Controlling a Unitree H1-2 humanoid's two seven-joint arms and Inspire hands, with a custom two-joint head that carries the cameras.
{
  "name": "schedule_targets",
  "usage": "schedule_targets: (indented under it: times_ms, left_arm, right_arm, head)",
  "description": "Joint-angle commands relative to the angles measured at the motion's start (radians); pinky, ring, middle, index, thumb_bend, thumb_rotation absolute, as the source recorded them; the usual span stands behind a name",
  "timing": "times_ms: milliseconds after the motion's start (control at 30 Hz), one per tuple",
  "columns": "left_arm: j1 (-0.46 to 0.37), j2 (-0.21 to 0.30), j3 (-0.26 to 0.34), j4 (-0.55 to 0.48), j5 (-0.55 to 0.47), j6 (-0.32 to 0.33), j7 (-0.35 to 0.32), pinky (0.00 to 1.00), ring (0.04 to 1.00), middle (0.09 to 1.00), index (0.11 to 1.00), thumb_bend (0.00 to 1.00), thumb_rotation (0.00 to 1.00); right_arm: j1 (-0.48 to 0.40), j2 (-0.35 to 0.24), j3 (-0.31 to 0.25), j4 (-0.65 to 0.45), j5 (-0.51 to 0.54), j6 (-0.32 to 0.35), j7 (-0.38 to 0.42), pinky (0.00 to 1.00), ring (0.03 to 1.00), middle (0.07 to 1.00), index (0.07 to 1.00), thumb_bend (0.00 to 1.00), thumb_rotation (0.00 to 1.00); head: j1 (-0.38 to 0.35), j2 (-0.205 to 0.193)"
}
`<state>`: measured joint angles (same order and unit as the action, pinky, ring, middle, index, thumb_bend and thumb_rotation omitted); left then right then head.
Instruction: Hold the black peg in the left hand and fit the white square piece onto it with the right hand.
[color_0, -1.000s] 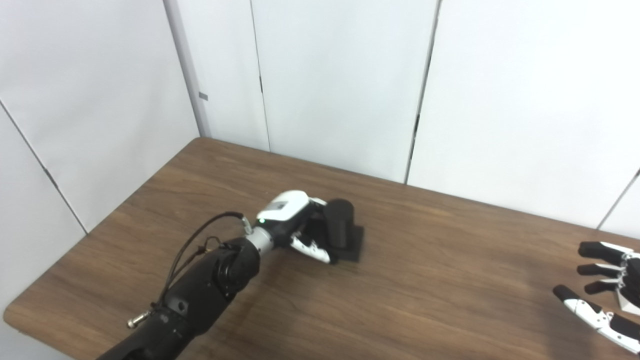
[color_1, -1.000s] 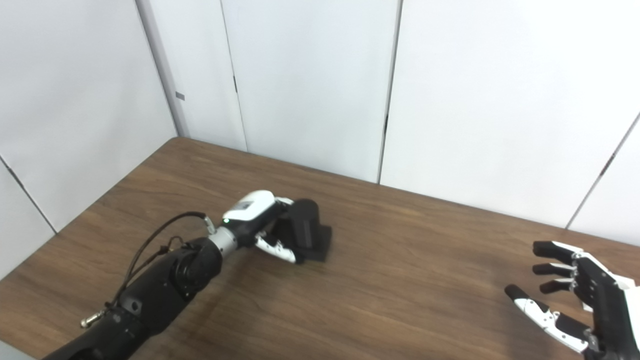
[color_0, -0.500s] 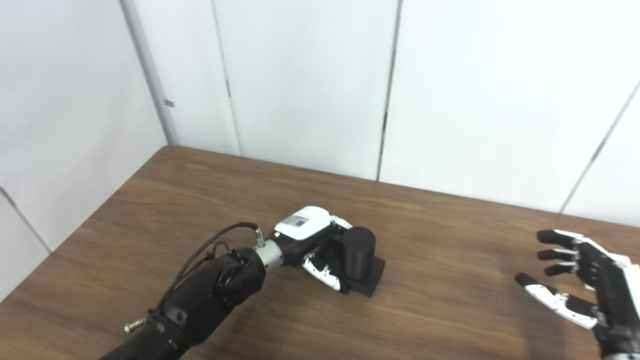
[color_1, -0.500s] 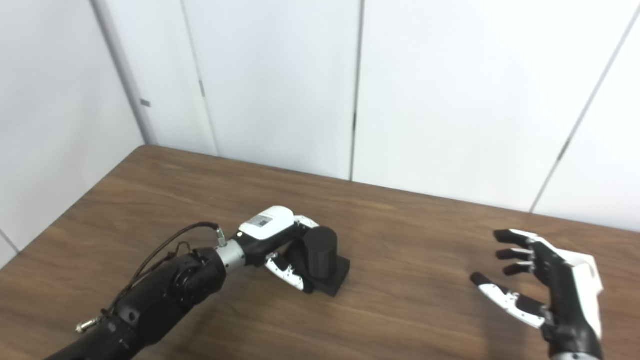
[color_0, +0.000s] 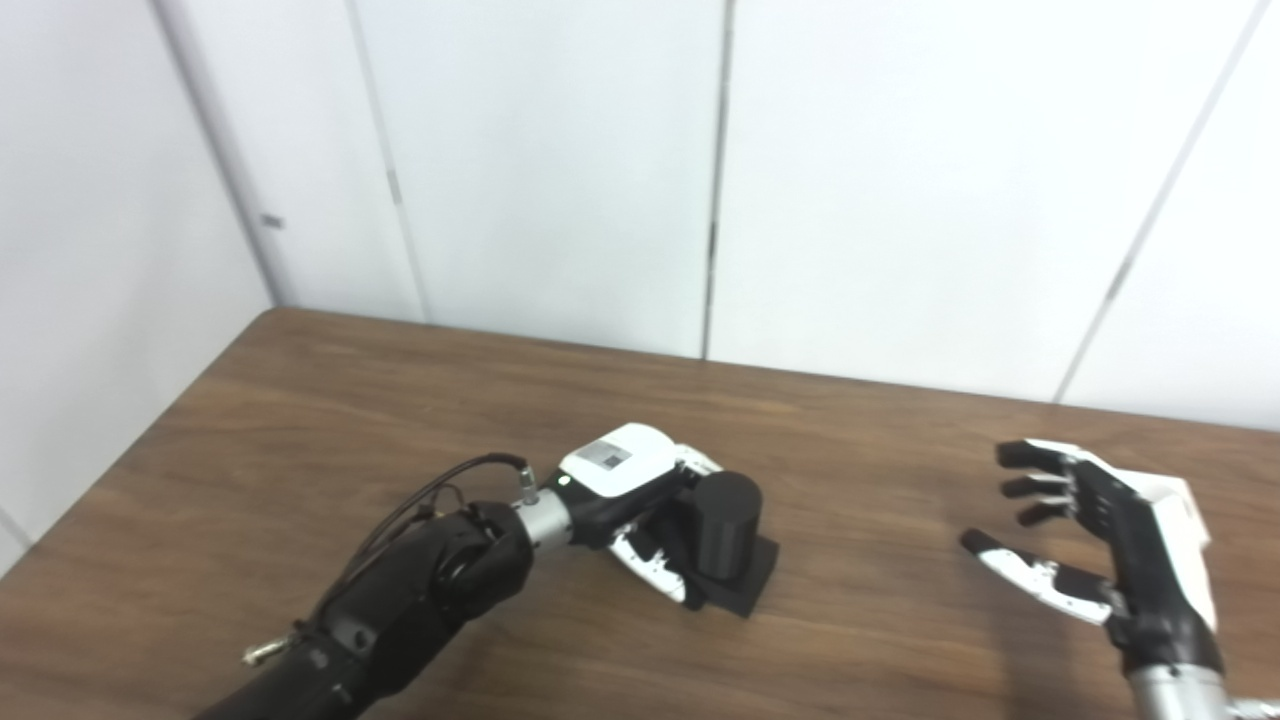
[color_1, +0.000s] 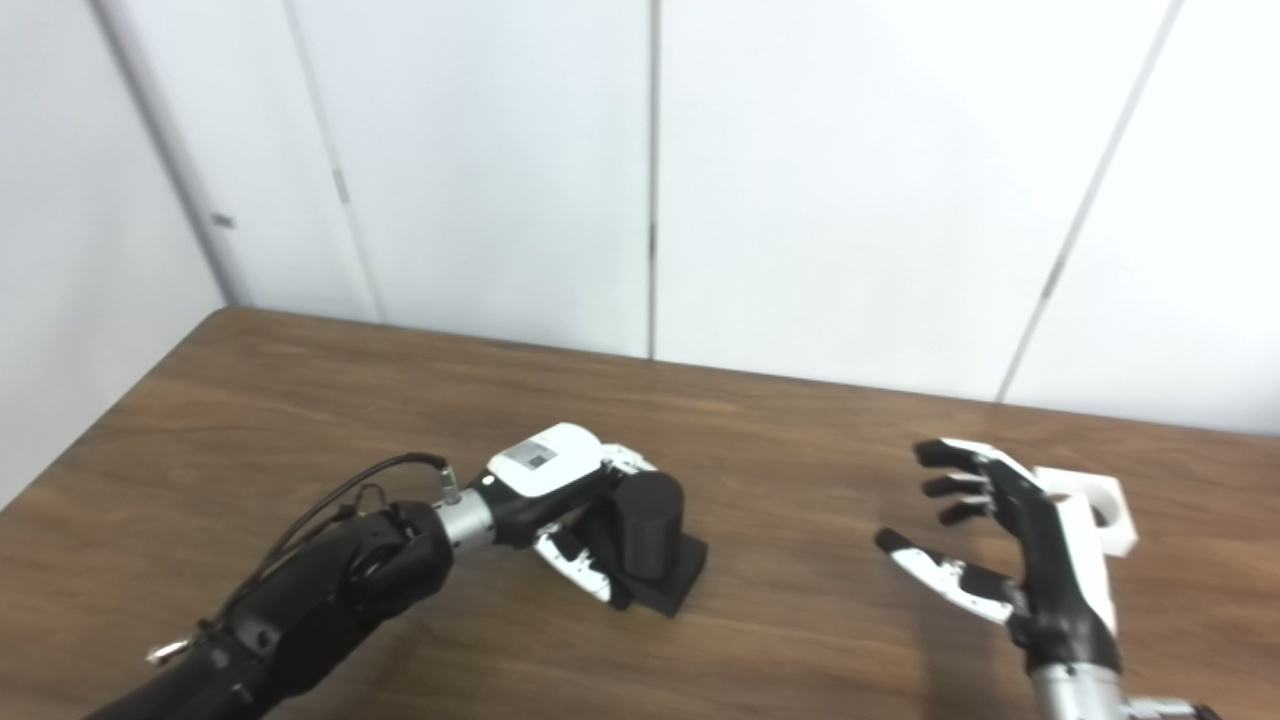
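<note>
Gripping black peg (color_1: 648, 530) with our left hand (color_1: 560, 500) — right hand (color_1: 1010, 550) fingers spread, empty; next, grab white square piece (color_1: 1095, 505).

Left hand (color_0: 640, 500) fingers curled in a grasp, right hand (color_1: 1010, 550) raised, fingers spread

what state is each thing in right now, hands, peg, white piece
left hand: shut on the black peg
black peg: upright, its square base on the table
right hand: open, fingers spread, holding nothing
white square piece: on the table behind the right hand, partly hidden, not yet picked up
table: brown wood, bearing the peg and the white piece
</note>
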<state>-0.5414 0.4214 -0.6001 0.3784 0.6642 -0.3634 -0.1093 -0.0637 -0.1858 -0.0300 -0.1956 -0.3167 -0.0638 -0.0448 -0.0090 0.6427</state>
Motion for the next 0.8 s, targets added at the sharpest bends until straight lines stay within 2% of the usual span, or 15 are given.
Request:
schedule_targets:
  times_ms: [0,167,233,333,433,533,567,667,767]
  left_arm:
    - [0.052,-0.028,-0.091,0.034,0.098,-0.036,-0.071,0.76,0.836,0.800,0.491,0.52,0.07]
    - [0.052,-0.007,-0.100,0.042,0.088,-0.053,-0.054,0.76,0.839,0.795,0.490,0.52,0.07]
    - [0.054,-0.002,-0.097,0.044,0.088,-0.056,-0.047,0.75,0.830,0.791,0.490,0.52,0.07]
    - [0.056,0.005,-0.094,0.048,0.083,-0.057,-0.051,0.78,0.837,0.798,0.491,0.52,0.07]
    - [0.056,0.013,-0.094,0.053,0.076,-0.061,-0.062,0.79,0.842,0.804,0.491,0.52,0.07]
    - [0.056,0.024,-0.091,0.075,0.066,-0.092,-0.044,0.76,0.835,0.800,0.491,0.52,0.07]
    - [0.055,0.028,-0.092,0.080,0.061,-0.100,-0.038,0.76,0.833,0.799,0.491,0.52,0.06]
    - [0.052,0.043,-0.104,0.090,0.052,-0.106,-0.015,0.75,0.826,0.795,0.491,0.52,0.06]
    - [0.052,0.058,-0.114,0.091,0.043,-0.106,0.000,0.74,0.816,0.789,0.490,0.52,0.06]
  right_arm:
    - [-0.032,-0.002,0.003,-0.009,-0.013,-0.047,-0.018,0.50,0.617,0.696,0.669,0.55,0.00]
    - [-0.050,-0.017,0.005,-0.046,-0.038,-0.012,-0.002,0.51,0.632,0.714,0.682,0.56,0.00]
    - [-0.066,-0.059,0.007,-0.074,-0.049,0.010,0.038,0.50,0.634,0.721,0.685,0.58,0.00]
    - [-0.087,-0.117,0.010,-0.113,-0.047,0.079,0.119,0.47,0.614,0.721,0.701,0.62,0.00]
    - [-0.116,-0.206,0.025,-0.155,-0.090,0.152,0.212,0.48,0.640,0.733,0.728,0.65,0.03]
    - [-0.153,-0.287,0.036,-0.161,-0.155,0.178,0.264,0.52,0.668,0.743,0.731,0.73,0.03]
    - [-0.168,-0.306,0.037,-0.161,-0.175,0.197,0.277,0.53,0.677,0.748,0.729,0.74,0.06]
    - [-0.201,-0.342,0.046,-0.151,-0.244,0.245,0.302,0.53,0.679,0.751,0.727,0.74,0.09]
    - [-0.239,-0.404,0.078,-0.132,-0.330,0.272,0.366,0.55,0.708,0.783,0.759,0.73,0.12]
  head:
    - [-0.031,0.002]
    - [-0.104,0.000]
    - [-0.132,-0.005]
    - [-0.177,-0.015]
    - [-0.232,-0.031]
    - [-0.298,-0.052]
    - [-0.316,-0.060]
    - [-0.361,-0.080]
    - [-0.411,-0.103]
